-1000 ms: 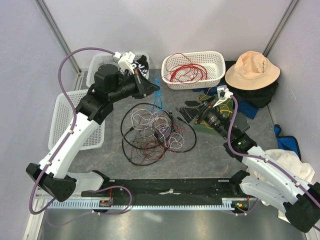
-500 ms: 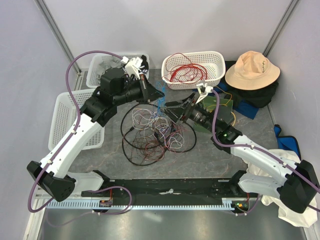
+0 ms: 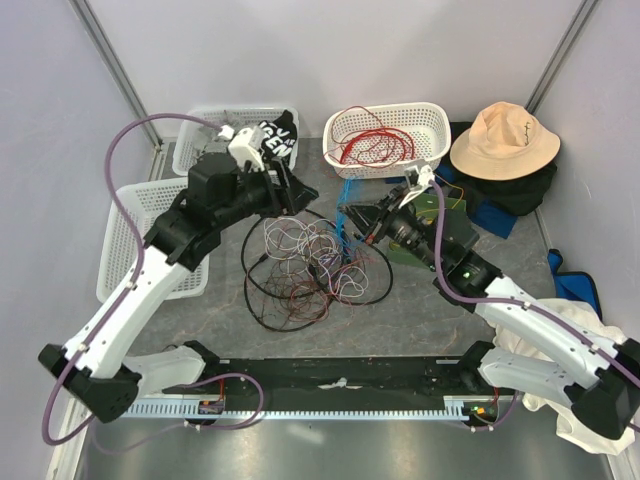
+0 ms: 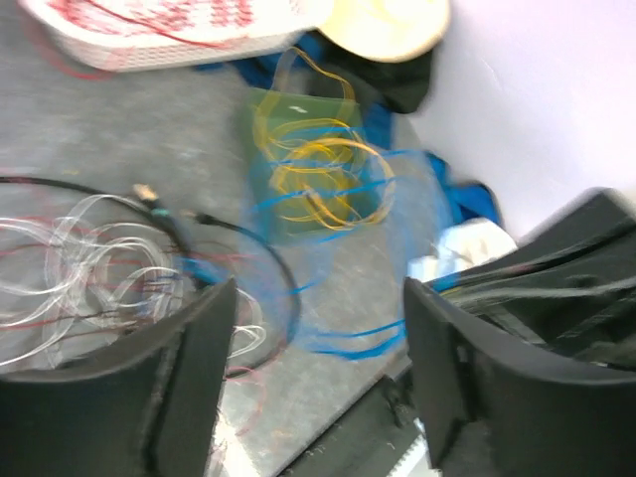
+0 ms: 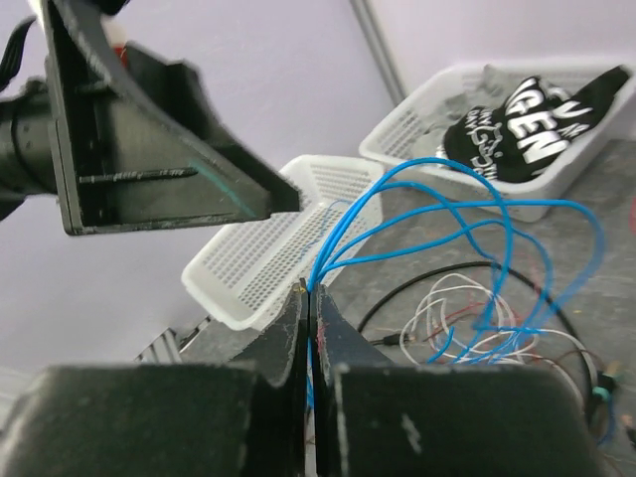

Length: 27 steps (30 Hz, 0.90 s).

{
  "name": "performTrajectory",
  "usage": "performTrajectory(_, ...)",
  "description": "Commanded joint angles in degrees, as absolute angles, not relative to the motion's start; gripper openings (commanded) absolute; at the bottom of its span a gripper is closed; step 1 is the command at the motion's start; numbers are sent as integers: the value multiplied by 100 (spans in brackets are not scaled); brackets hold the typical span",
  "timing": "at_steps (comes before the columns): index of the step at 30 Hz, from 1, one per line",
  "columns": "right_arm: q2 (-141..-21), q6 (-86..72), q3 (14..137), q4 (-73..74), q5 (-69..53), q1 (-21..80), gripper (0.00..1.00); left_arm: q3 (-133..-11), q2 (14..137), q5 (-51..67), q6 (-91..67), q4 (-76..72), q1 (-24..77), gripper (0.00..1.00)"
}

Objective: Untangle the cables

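The cables lie as a loose heap (image 3: 312, 262) of black, white and red wires mid-table. A bundle of blue cables (image 3: 346, 222) rises from the heap's right side, and my right gripper (image 3: 354, 214) is shut on it. In the right wrist view the blue loops (image 5: 449, 231) fan out from the closed right gripper (image 5: 310, 298). My left gripper (image 3: 298, 190) hovers open just left of the blue bundle. Through its spread fingers (image 4: 189, 368) I see blurred blue strands (image 4: 350, 340) in the air, touching neither finger. Red cables (image 3: 373, 146) lie in a basket, yellow ones (image 4: 320, 171) on a green pad.
A white basket (image 3: 436, 120) stands at the back, another (image 3: 205, 125) at back left holds black cloth, and a third (image 3: 122, 235) sits at left. A beige hat (image 3: 503, 140) rests on dark bags at back right. A black rail (image 3: 340, 372) runs along the near edge.
My left gripper has opened, let go of the blue cables and drawn back left. My right gripper has closed on the blue bundle.
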<state>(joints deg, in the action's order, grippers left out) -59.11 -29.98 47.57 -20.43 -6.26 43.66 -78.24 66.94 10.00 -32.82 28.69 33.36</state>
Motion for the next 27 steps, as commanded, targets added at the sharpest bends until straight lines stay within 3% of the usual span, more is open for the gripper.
performTrajectory(1,-5590,-2514,5352,-1223,-53,4368,0,-7254,5846,-438,-2927,2920,3349,83)
performTrajectory(5,-5590,-2470,5668,-722,-35,4368,0,-6268,4950,-19,-2638,1815,3357,86)
performTrajectory(9,-5660,-2645,5993,-510,-53,4368,0,-5451,4799,1429,-2689,688,3366,85)
performTrajectory(13,-5704,-2829,6170,-431,-79,4359,0,-4127,4597,1881,-3093,-1024,3594,81)
performTrajectory(20,-5871,-3199,6389,-536,-307,4368,0,-2410,4500,590,-2585,-3952,4806,79)
performTrajectory(27,-6055,-3366,6741,-361,-387,4368,0,-1442,4842,26,-1961,-6116,5018,79)
